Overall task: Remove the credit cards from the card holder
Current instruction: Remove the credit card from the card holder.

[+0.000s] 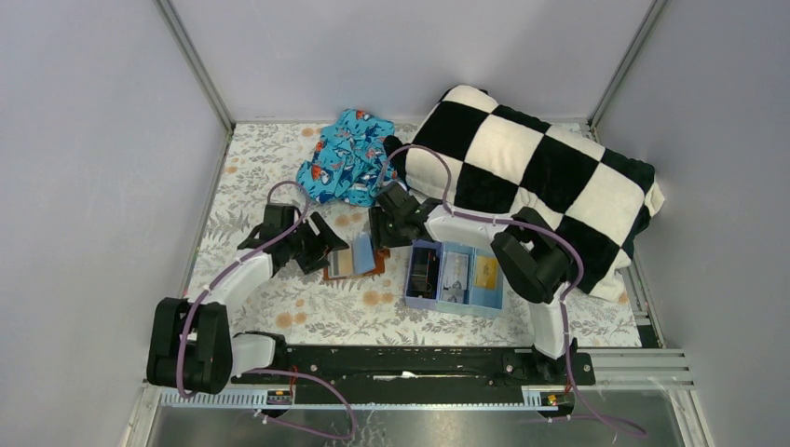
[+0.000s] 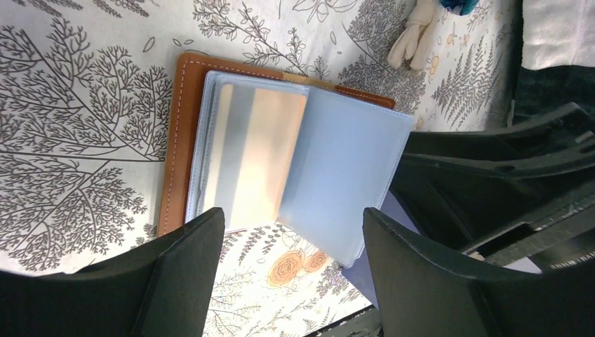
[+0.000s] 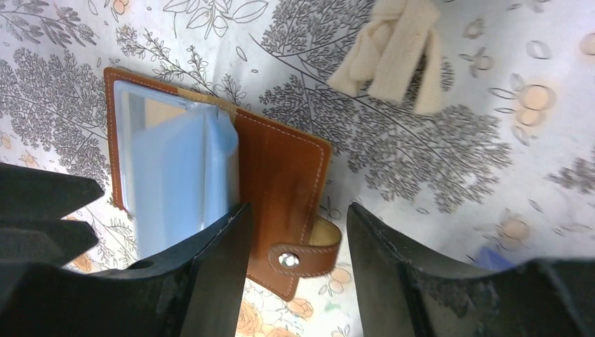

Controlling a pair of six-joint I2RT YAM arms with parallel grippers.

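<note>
The card holder (image 1: 354, 259) is seen lying open on the bench (image 1: 307, 307) at centre frame in the top view, partly covered there by both claws. The left claw (image 2: 293, 228) is held spread over the pale blue leaf, pinching nothing. The right claw (image 3: 295, 221) is likewise spread, with the clasp tab (image 3: 309, 253) showing in its gap. An orange sheen is seen behind the clear sleeve (image 2: 245, 151); whether it is a card cannot be told. In the tray (image 1: 452, 307), right of centre, an orange-gold card (image 1: 485, 272) and perhaps a dark card (image 1: 424, 272) are made out, too small to be sure.
</note>
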